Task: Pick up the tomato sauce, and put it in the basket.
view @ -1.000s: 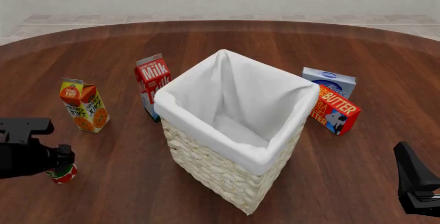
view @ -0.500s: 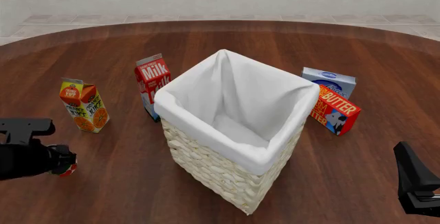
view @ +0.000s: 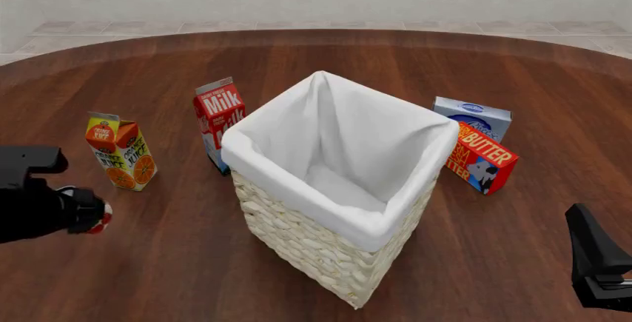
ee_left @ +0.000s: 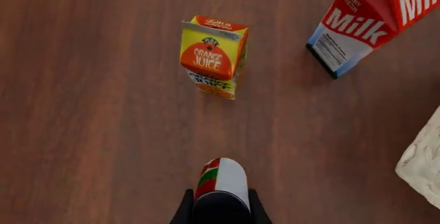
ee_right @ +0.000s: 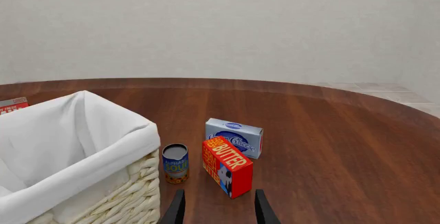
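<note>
The tomato sauce can (ee_left: 221,183), red with a green band and a white patch, sits between the fingers of my left gripper (ee_left: 220,211), which is shut on it. In the front view the can (view: 99,220) shows just past the dark left gripper (view: 84,215), lifted above the table at the left. The cream wicker basket (view: 326,252) with white lining stands in the middle, to the right of the can. My right gripper (ee_right: 216,206) is open and empty, low at the front right, its arm (view: 597,263) at the frame's corner.
An orange juice carton (view: 120,152) and a red milk carton (view: 217,122) stand left of the basket. A red butter box (view: 482,158), a blue box (view: 472,117) and a small soup can (ee_right: 175,163) stand on its right.
My left gripper has risen with the tomato sauce can in it, lifting it off the table. The right arm has not moved.
</note>
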You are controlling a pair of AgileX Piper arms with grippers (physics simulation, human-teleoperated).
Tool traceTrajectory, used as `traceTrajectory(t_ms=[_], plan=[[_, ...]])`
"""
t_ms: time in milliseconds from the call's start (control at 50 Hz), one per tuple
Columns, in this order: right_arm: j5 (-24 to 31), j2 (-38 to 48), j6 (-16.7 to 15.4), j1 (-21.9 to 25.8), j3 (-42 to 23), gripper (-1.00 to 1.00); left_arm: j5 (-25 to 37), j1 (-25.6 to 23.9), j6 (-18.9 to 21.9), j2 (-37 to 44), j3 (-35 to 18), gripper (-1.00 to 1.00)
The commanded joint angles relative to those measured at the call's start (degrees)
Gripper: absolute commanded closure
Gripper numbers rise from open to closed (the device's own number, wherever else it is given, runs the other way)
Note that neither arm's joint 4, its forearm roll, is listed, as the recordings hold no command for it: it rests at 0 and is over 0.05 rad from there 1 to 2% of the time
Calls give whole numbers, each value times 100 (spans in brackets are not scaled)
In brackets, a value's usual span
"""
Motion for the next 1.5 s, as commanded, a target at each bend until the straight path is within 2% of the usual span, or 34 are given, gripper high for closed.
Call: traceTrajectory(t_ms=[20,80,200,220,300,360,380,440,480,500,520,600,680,760,800,820,840,1080,1140,1220,1280,1320,1340,1380,1500], plan=[[1,-2,0,0,0,-100,795,-465,-130,-864,-252,100],[0,0,0,-1,0,-100,944,-569,-134,-990,-269,100],[1,-1,-1,0,0,-100,1394,-959,-409,-1335,-567,100],[0,0,0,0,0,-100,1306,-1070,-443,-1374,-489,100],[0,-1,0,0,0,-100,1775,-1482,-820,-1606,-816,100],[0,1,1,-1,0,-100,1825,-1563,-670,-1759,-933,100],[0,-1,1,0,0,-100,2093,-1737,-885,-1806,-1172,100],[0,-1,0,1,0,-100,2178,-1851,-891,-1877,-1339,100],[0,0,-1,0,0,-100,1950,-1917,-1014,-1871,-1321,100],[1,-1,0,-1,0,-100,2132,-1895,-952,-1844,-1462,100],[0,-1,0,0,0,-100,2062,-1973,-881,-1891,-1423,100],[0,0,-1,0,0,-100,2064,-2005,-972,-1850,-1437,100],[0,0,0,-1,0,-100,2230,-2058,-992,-1859,-1665,100],[1,-2,-1,0,0,-100,2276,-2341,-1141,-1906,-1798,100],[0,1,0,0,0,-100,2495,-2307,-1095,-1889,-2060,100],[0,1,0,0,0,-100,2395,-2339,-1094,-1879,-1999,100],[0,0,-1,1,0,-100,2547,-2379,-1125,-1860,-2181,100],[85,-44,0,12,-41,-100,2914,-2611,-1057,-1639,-2864,100],[86,-43,0,12,-43,-100,3270,-2689,-1044,-1548,-3326,100],[77,-40,0,12,-37,-100,3192,-2792,-1023,-1453,-3369,100],[81,-41,0,12,-41,-100,3421,-2966,-1074,-1300,-3850,100],[83,-40,0,12,-42,-100,3476,-3032,-1094,-1262,-3956,100],[85,-41,0,12,-44,-100,3695,-3078,-1104,-1188,-4292,100],[90,-42,0,12,-48,-100,3550,-3121,-1058,-1169,-4170,100],[96,-44,0,12,-53,-100,3637,-3250,-956,-1005,-4435,100]])
